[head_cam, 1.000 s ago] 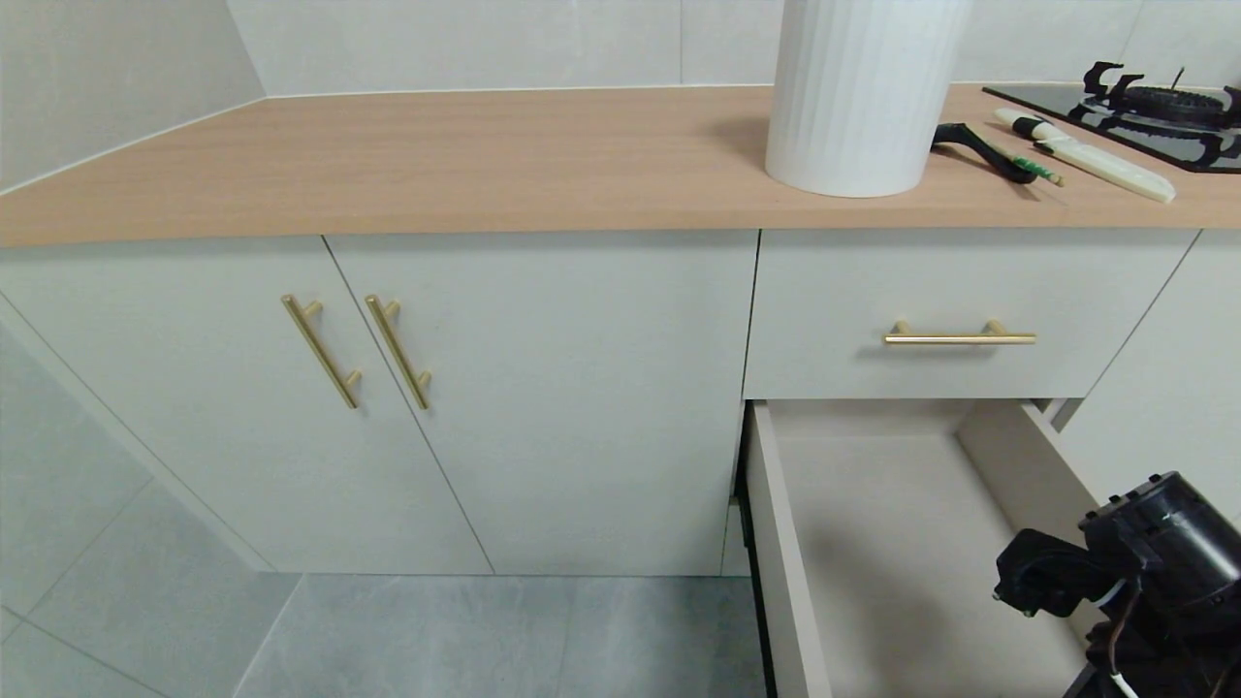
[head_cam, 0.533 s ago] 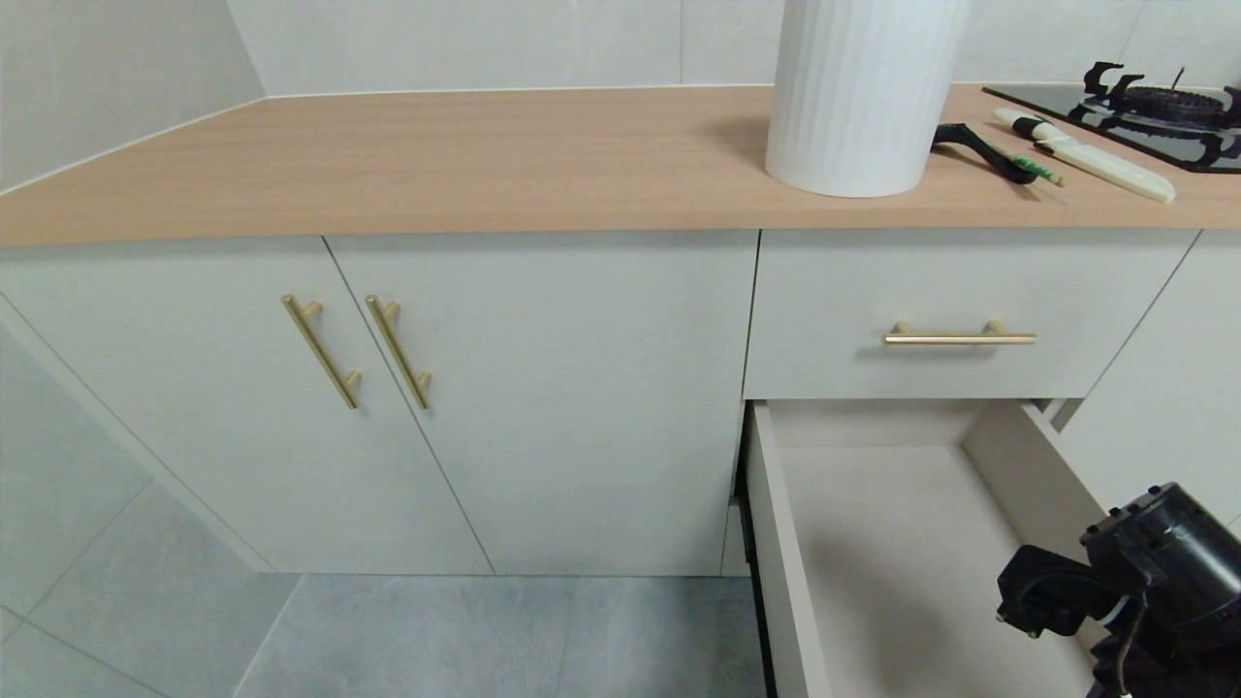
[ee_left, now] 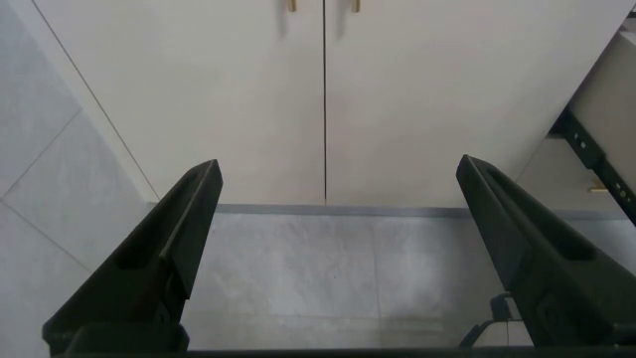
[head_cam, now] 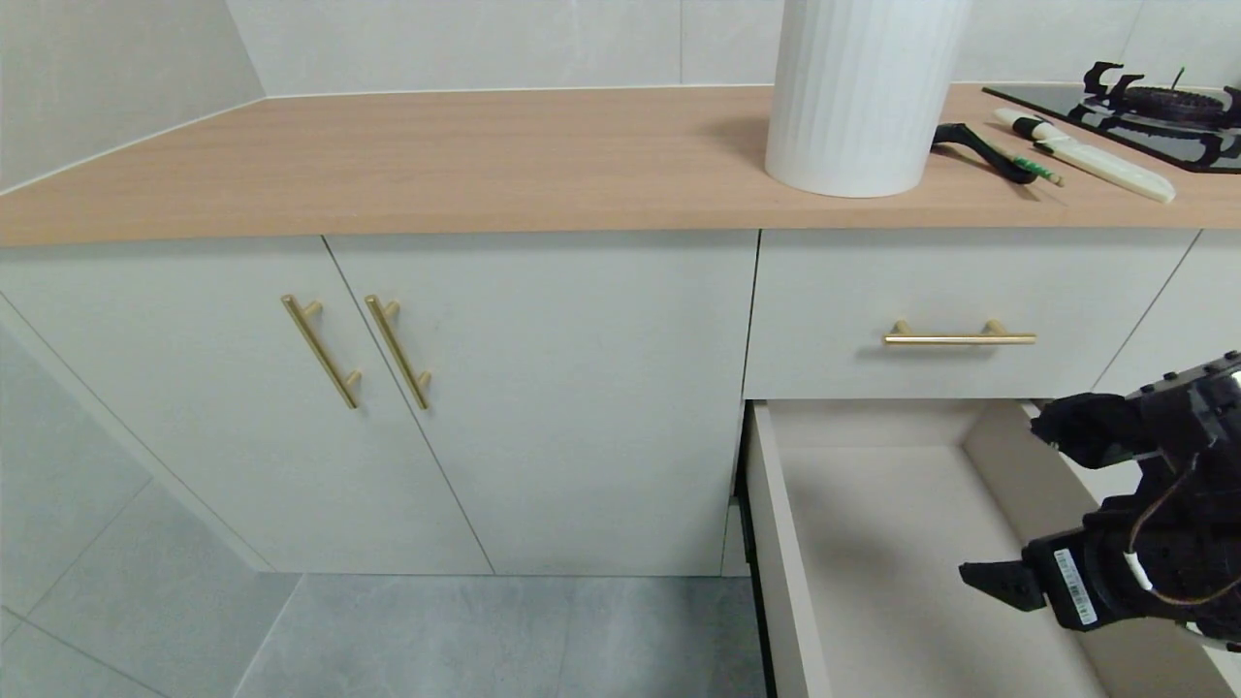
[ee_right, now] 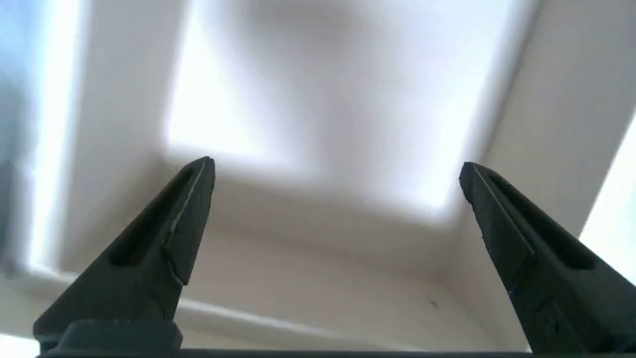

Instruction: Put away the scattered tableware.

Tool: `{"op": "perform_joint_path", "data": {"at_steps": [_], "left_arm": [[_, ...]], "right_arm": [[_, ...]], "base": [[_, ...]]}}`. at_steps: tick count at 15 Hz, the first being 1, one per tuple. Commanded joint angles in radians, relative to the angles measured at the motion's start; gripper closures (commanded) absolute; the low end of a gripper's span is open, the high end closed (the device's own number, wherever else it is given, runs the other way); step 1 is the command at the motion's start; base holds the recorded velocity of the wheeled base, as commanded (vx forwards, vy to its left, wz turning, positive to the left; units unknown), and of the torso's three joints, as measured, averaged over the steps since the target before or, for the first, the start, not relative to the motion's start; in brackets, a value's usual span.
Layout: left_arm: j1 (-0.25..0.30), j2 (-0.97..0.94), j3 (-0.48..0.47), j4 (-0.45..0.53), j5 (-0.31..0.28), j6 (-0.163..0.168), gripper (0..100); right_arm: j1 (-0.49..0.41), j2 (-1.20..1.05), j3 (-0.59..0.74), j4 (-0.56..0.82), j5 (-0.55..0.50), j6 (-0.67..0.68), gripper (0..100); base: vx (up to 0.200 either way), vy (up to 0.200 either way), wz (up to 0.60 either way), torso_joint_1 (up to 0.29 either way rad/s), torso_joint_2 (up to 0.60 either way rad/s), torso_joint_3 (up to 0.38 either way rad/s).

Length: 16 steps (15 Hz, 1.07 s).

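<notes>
Right gripper (head_cam: pixel 1030 506) spread wide, empty, over the open drawer (head_cam: pixel 779 548); left gripper (ee_left: pixel 338 254) likewise wide and empty, above floor (ee_left: pixel 298 273) before cabinet doors (ee_left: pixel 417 99); cream knife (head_cam: pixel 1100 163) and black-handled utensil (head_cam: pixel 984 150) lie on the countertop (head_cam: pixel 485 155) beside a white ribbed container (head_cam: pixel 858 97).

A wooden counter (head_cam: pixel 436 165) spans the upper frame. On it a white ribbed container (head_cam: pixel 858 97) stands right of centre, and a black stove (head_cam: pixel 1154 107) sits at the upper right. Below left, two cabinet doors (head_cam: pixel 543 407) carry gold handles (head_cam: pixel 320 351).
</notes>
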<state>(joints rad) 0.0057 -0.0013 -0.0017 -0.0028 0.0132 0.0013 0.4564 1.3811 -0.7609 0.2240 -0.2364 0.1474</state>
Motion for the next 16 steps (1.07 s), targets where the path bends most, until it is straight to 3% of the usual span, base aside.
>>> {"op": "perform_joint_path", "data": {"at_steps": [1,7,11,16], "left_arm": [[0.0,0.001,0.0,0.0,0.001,0.0,0],[0.0,0.001,0.0,0.0,0.001,0.0,0],[0.0,0.001,0.0,0.0,0.001,0.0,0],[0.0,0.001,0.0,0.0,0.001,0.0,0]], "right_arm": [[-0.031,-0.04,-0.035,-0.002,-0.001,0.003,0],[-0.061,-0.051,-0.034,-0.065,-0.001,0.001,0],[-0.061,-0.05,-0.035,-0.065,-0.001,0.0,0],[-0.061,-0.045,-0.034,-0.065,-0.001,0.0,0]], "base": [[0.0,0.0,0.0,0.0,0.0,0.0],[0.0,0.0,0.0,0.009,-0.02,-0.004],[0.0,0.0,0.0,0.145,-0.2,-0.224],[0.0,0.0,0.0,0.115,-0.58,-0.256]]}}
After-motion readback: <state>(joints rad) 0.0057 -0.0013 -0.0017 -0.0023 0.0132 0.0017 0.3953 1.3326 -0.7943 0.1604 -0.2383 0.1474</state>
